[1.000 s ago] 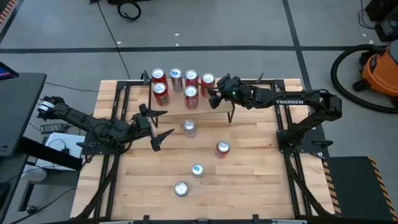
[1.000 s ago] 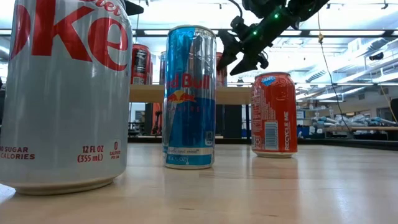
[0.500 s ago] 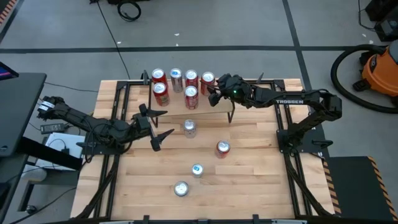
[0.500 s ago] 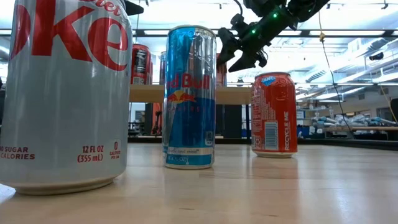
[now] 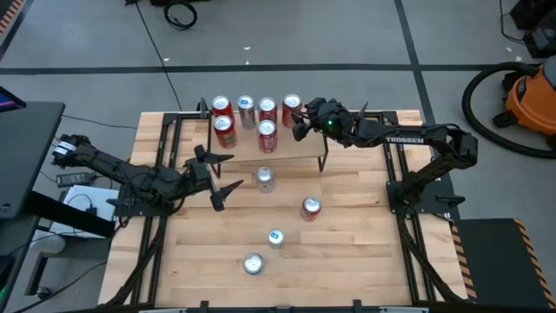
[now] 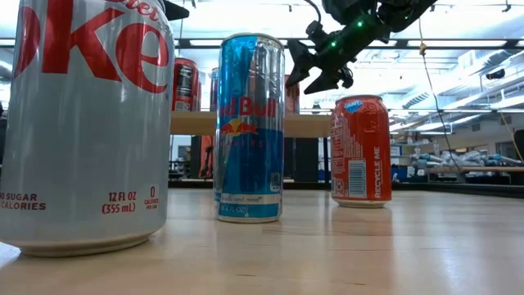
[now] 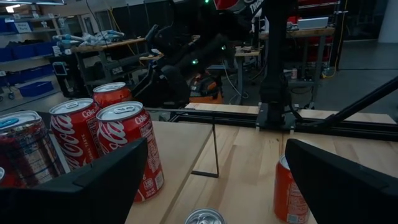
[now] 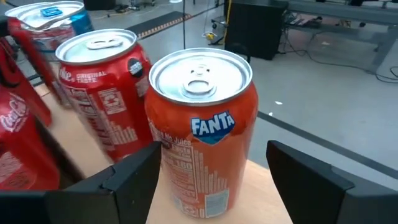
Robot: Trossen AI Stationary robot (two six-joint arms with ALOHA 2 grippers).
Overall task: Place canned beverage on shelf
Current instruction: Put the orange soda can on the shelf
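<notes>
The shelf [image 5: 300,149] stands at the table's far middle with several cans on its board. My right gripper [image 8: 211,155] reaches in from the table's right, part open at an orange Fanta can [image 8: 202,130] at the right end of the back row [image 5: 291,103]. In the low view the same gripper [image 6: 318,70] shows above the shelf board. Whether the can's bottom rests on the board I cannot tell. My left gripper [image 5: 221,174] waits open above the table's left middle, holding nothing. My right gripper holds nothing; the Fanta can stands just beyond its two fingertips. The fingers come from the table's right, slanting slightly down. The can stands upright, top up, beside a red Coke can [image 8: 102,93].
Loose cans stand on the tabletop: a silver one [image 5: 264,178], an orange one [image 5: 311,206], a blue Red Bull [image 5: 275,236] and a Diet Coke [image 5: 253,263]. Black frame rails [image 5: 400,174] run along the table's sides. The shelf's right part [image 5: 308,139] is bare.
My right gripper has swung a little toward the table's far edge with the Fanta can. The can now stands farther back, in line with the back row of cans. The gap between the fingers is unchanged.
</notes>
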